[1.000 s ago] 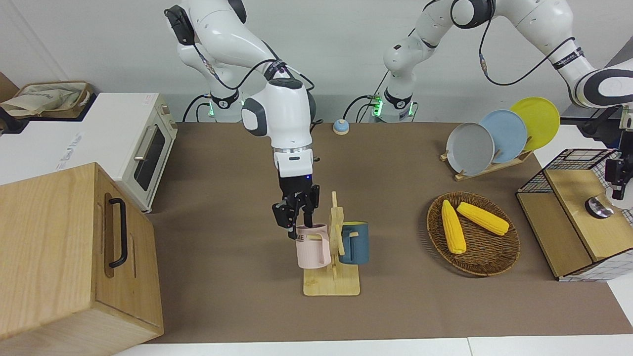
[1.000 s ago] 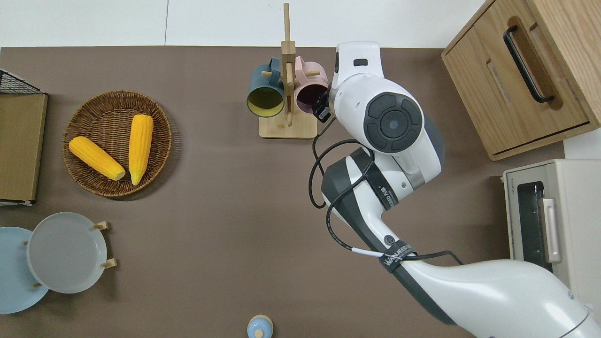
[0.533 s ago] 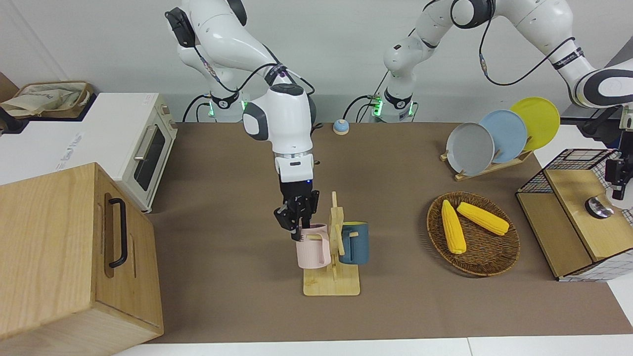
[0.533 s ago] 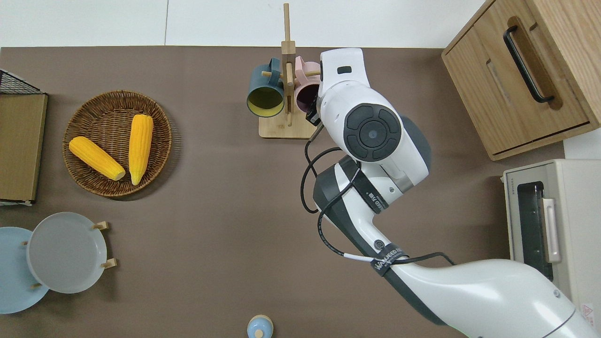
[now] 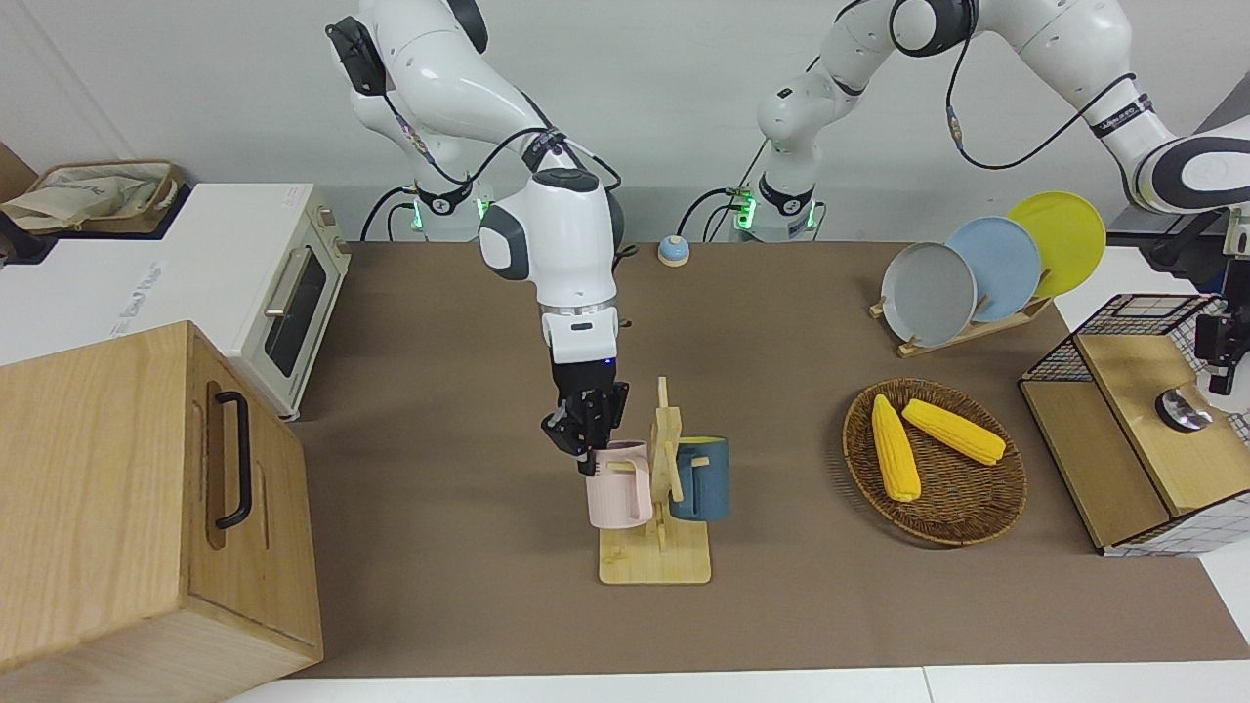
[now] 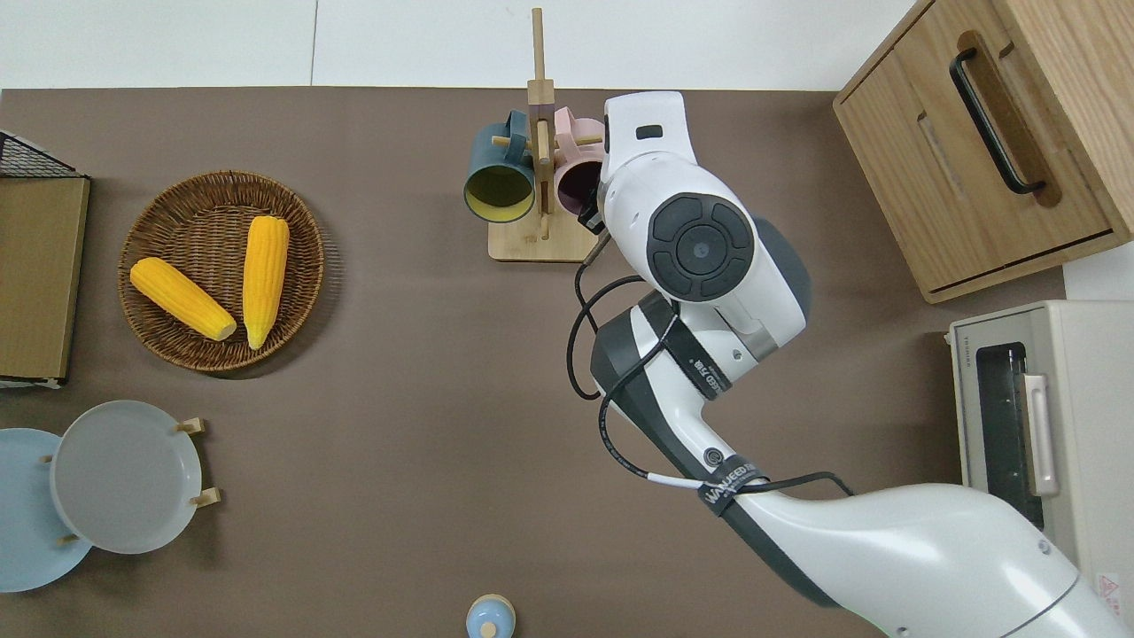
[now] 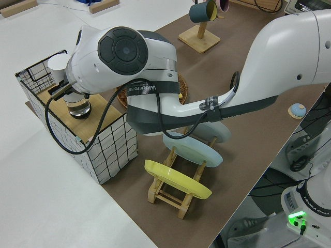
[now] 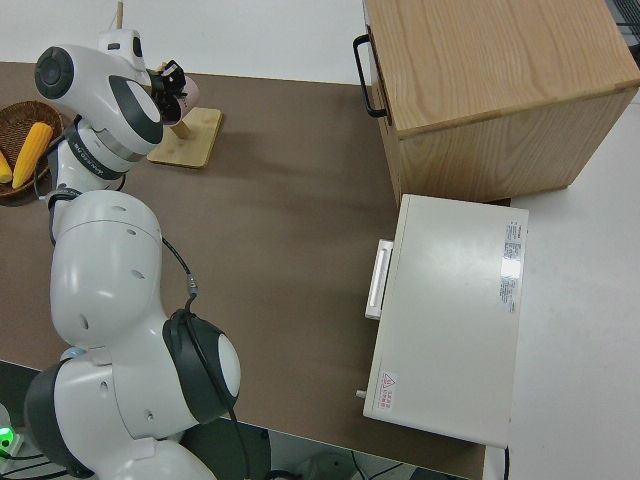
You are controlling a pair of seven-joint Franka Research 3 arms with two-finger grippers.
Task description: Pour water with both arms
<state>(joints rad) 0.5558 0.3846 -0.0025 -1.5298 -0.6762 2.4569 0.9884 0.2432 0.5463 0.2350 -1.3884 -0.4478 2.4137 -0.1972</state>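
Note:
A pink mug (image 5: pixel 617 488) and a dark blue mug (image 5: pixel 701 480) hang on a wooden mug stand (image 5: pixel 654 563) in the middle of the table. My right gripper (image 5: pixel 589 444) reaches down from the robots' side and is closing on the pink mug's rim; in the overhead view the arm's wrist hides most of the pink mug (image 6: pixel 576 177). My left gripper (image 5: pixel 1223 351) grips a small glass vessel (image 7: pixel 78 107) on the wooden top of a wire crate (image 7: pixel 108 150), its fingers hidden by the wrist.
A wicker basket (image 5: pixel 986 532) with two corn cobs sits toward the left arm's end, with a plate rack (image 5: pixel 962 278) nearer the robots. A wooden cabinet (image 5: pixel 117 508) and a toaster oven (image 5: pixel 283 298) stand at the right arm's end. A small blue bell (image 5: pixel 672 251) lies near the bases.
My right gripper stayed at the pink mug and its open fingers are closing on the rim. The left arm has not moved.

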